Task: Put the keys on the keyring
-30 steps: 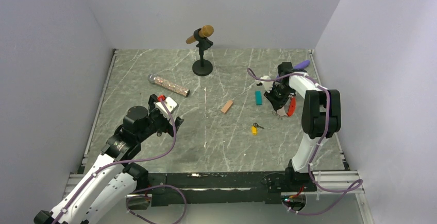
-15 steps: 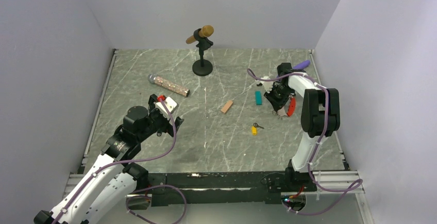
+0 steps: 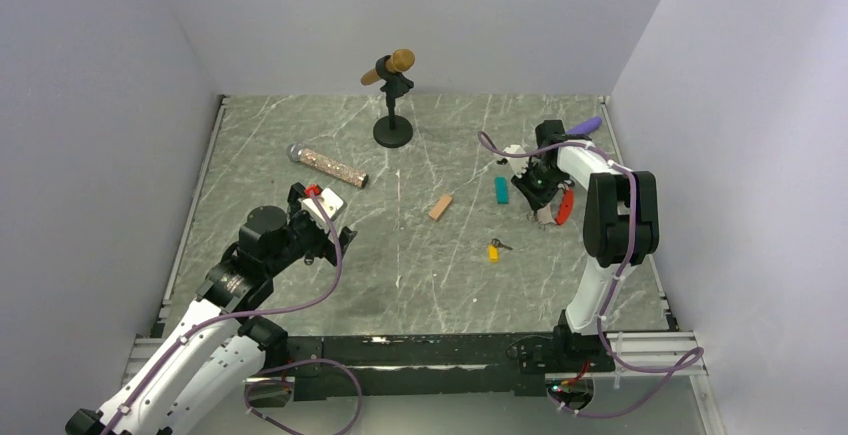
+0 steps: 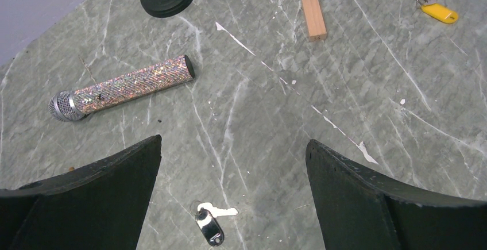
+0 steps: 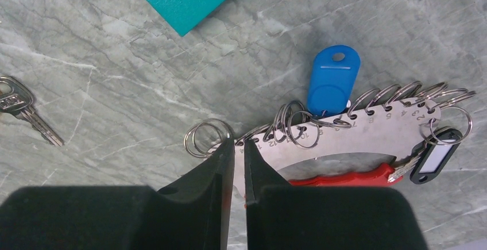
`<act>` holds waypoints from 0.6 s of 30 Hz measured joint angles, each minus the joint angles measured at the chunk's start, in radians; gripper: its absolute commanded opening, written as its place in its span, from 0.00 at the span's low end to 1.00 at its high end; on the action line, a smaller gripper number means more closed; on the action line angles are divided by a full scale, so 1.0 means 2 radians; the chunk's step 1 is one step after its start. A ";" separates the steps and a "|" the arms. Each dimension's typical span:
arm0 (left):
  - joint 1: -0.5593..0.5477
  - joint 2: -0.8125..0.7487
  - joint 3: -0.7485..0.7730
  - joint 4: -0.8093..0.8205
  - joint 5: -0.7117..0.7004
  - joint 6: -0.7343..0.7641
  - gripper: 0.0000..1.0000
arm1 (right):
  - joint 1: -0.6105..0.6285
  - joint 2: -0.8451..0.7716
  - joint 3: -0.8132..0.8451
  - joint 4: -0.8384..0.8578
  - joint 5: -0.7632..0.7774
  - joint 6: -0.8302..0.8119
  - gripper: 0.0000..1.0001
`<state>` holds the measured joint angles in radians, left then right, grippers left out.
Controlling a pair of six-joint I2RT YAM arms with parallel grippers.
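At the table's (image 5: 115, 60) far right, the right pincer (image 5: 238, 146) has nipped in over the last sec; jaws now nearly together on the left end of the keyring (image 5: 356, 138), i.e. gripping its metal plate, red fob beneath; blue-tag key (image 5: 332, 80) & black-tag key (image 5: 433, 158) already hang on its rings; keyring looks secured for threading; yellow-tag key (image 3: 493, 250) lies loose nearby; left pincer (image 4: 232, 146) gapes wide, holding nothing.
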<state>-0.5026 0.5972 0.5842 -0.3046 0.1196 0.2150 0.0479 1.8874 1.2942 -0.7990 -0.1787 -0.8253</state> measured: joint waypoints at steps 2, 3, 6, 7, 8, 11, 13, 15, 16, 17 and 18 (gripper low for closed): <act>0.000 0.000 0.000 0.000 0.000 0.000 0.99 | 0.001 0.000 0.000 0.001 0.003 0.003 0.11; 0.000 0.000 0.000 0.000 0.000 0.000 0.99 | 0.002 0.000 0.000 0.002 0.006 0.004 0.11; 0.000 0.000 0.000 0.000 0.000 0.000 0.99 | 0.002 0.000 0.000 0.005 0.010 0.010 0.08; 0.000 0.000 0.000 0.000 0.000 0.000 0.99 | 0.003 0.000 0.000 0.006 0.011 0.011 0.08; 0.001 0.000 0.000 0.000 0.000 0.000 0.99 | 0.003 0.000 0.000 0.007 0.013 0.013 0.07; 0.001 0.000 0.000 0.000 0.000 0.000 0.99 | 0.003 0.000 0.000 0.011 0.021 0.019 0.06; 0.002 0.000 0.000 0.000 0.000 0.000 0.99 | 0.002 0.000 0.000 0.013 0.025 0.023 0.06; 0.002 0.000 0.000 0.000 0.000 0.000 1.00 | 0.001 0.000 0.000 0.015 0.029 0.026 0.06; 0.002 0.000 0.000 0.000 0.000 0.000 0.99 | -0.001 0.000 0.000 0.017 0.031 0.026 0.06; 0.002 0.000 0.000 0.000 0.000 0.000 0.99 | -0.003 0.000 0.000 0.019 0.034 0.027 0.06; 0.002 0.000 0.000 0.000 0.000 0.000 0.99 | -0.005 0.000 0.000 0.021 0.035 0.029 0.07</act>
<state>-0.4980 0.5972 0.5842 -0.3046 0.1204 0.2150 0.0372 1.8866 1.2945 -0.7563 -0.1081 -0.7677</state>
